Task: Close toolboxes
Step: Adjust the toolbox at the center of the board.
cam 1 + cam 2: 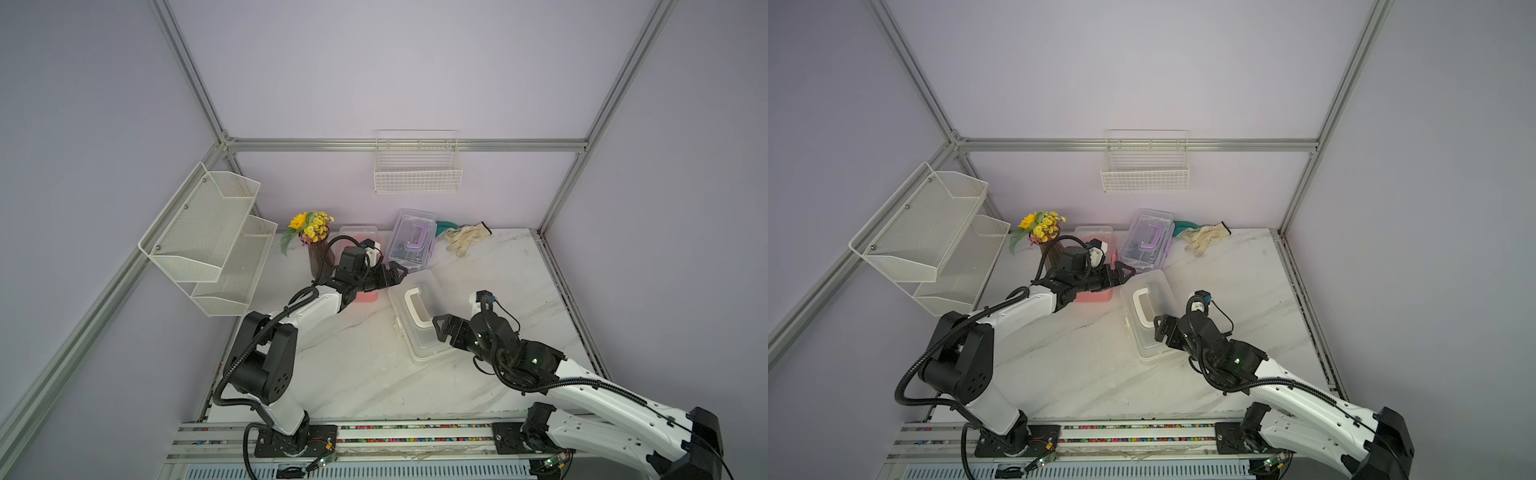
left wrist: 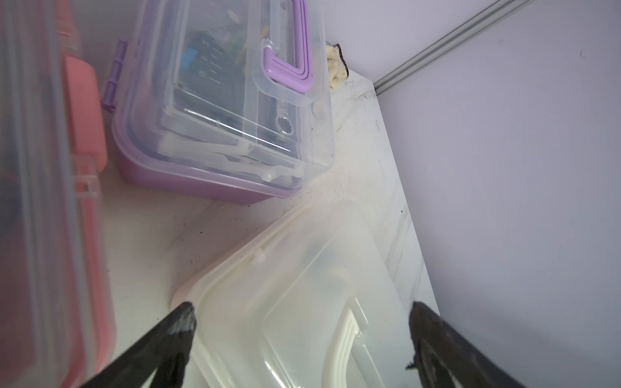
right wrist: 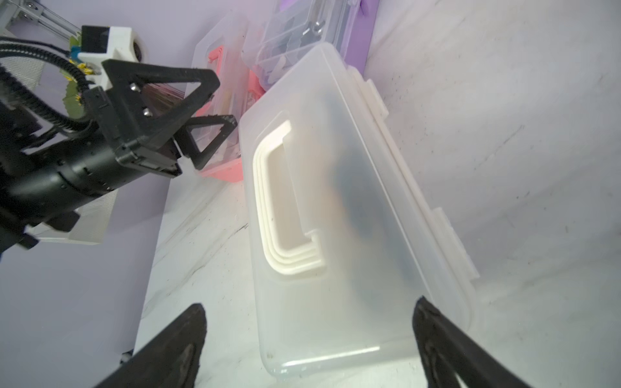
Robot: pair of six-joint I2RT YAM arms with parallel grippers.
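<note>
With our left hand (image 1: 397,271) and right hand (image 1: 438,328) both spread empty beside the large white clear-lidded plastic toolbox (image 1: 424,347) in the middle of the bench (image 1: 353,370), we should press its lid evenly until the latches catch.

Flowers (image 1: 311,226) stand at the back of the surface (image 1: 365,374); a glove (image 1: 465,237) lies further right. A basket (image 1: 417,176) hangs above.

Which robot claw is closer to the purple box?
Left. The left gripper hangs open just short of the purple toolbox, above the white toolbox's far corner. The right gripper is farther off, open over the white toolbox's near end.
</note>
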